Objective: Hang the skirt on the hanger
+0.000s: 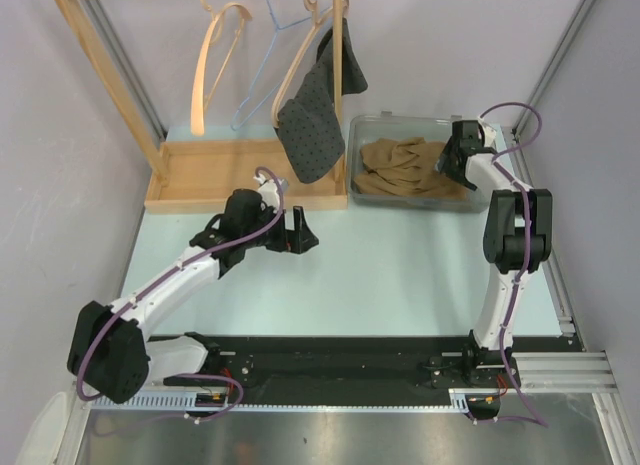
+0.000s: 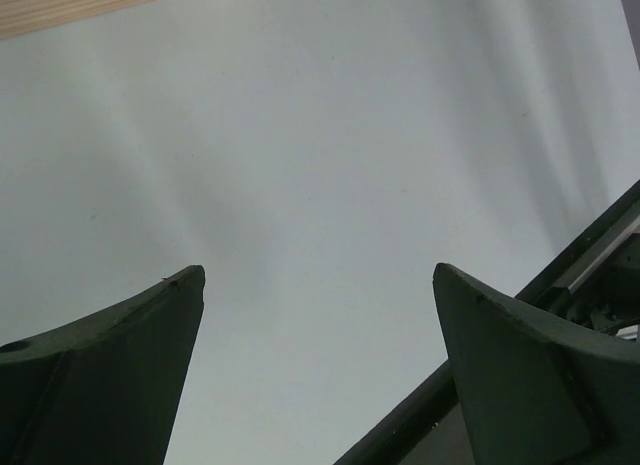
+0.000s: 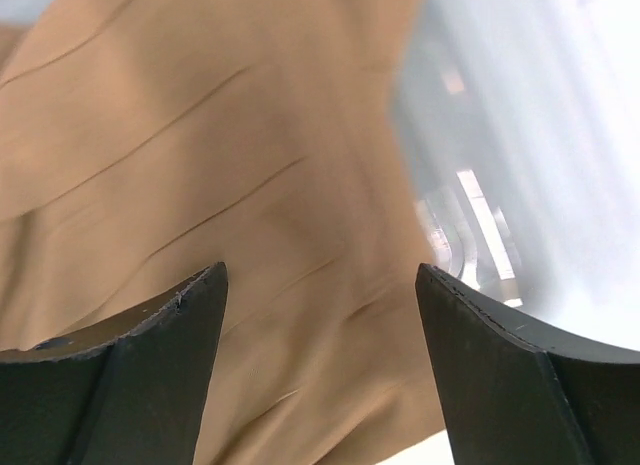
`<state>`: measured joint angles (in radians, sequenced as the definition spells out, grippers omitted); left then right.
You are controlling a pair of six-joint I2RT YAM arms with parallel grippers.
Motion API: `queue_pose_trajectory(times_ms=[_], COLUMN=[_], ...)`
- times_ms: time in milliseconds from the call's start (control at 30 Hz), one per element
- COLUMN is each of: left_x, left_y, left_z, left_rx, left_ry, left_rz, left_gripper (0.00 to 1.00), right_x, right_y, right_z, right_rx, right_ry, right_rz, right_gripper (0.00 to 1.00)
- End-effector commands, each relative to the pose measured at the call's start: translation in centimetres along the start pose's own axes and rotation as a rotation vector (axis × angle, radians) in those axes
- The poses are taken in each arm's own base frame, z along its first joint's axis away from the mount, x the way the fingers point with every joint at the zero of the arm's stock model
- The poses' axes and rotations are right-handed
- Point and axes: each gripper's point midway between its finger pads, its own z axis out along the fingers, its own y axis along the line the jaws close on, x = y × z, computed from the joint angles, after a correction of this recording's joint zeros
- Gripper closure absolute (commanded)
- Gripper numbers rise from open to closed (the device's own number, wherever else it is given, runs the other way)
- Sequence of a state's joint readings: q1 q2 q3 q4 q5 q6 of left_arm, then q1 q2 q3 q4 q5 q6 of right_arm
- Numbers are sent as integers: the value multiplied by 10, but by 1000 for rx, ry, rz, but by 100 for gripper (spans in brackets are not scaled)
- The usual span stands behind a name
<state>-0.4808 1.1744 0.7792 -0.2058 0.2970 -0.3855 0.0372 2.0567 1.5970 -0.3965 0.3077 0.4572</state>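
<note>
The top camera looked down from behind the arms over the whole counter (image 1: 400,275). The left wrist camera faced the counter closely; the right hung close over the tan skirt (image 3: 200,165), also visible from above.

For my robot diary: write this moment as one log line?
right gripper open over tan skirt in bin | left gripper open, empty, over table | tan skirt not yet hung
</note>
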Motion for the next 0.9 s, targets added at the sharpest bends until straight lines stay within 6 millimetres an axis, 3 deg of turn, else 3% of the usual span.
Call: queue_pose_trajectory(times_ms=[0,333,433,533,567,667,833,867], left_x=[-32,-31,-32,-31,-32,-33,-38,-41], left_y=[-16,-12,-13,-12,-11,-12,-12,-12], left_z=[8,19,19,18,16,12,5,2], left_rx=[65,56,55,47,44,38,26,22], left_ry=[-59,-41,-31,-32,-38,-45,-71,-84], left_rz=[22,2,2,-3,-2,-2,14,19], left_gripper=[1,1,3,4,5,5,5,4], right_x=[-13,6,8,4,3,-12,-66,-74], right_y=[-35,-14,-13,-14,-14,-12,1,20], right_z=[12,47,50,49,47,33,-15,-33], right_rx=[104,3,-1,12,16,29,-12,-47], right_ry=[-8,98,109,100,99,57,-75,-110], right_rz=[37,-99,-105,-96,-93,-81,-51,-66], right_gripper=[20,20,30,65,82,100,100,100])
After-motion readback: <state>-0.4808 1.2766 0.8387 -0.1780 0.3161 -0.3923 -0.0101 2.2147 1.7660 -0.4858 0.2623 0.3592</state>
